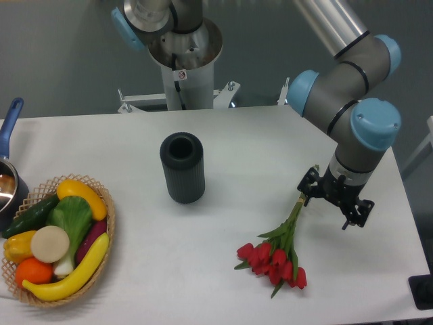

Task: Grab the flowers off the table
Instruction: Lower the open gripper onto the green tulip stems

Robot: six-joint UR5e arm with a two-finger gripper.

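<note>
We see the flowers lying flat on the table, near its front right corner, with the red buds toward the front edge and the stem ends pointing to the far edge. Our gripper is above the stem ends; its jaws are open and not closed on them. We judge the bunch to be light, soft and easy to crush, so the stems are the better place to hold, not the buds. The black cylinder stands well apart in the middle, and the basket of toy vegetables is at the left edge. Nothing blocks the way.
</note>
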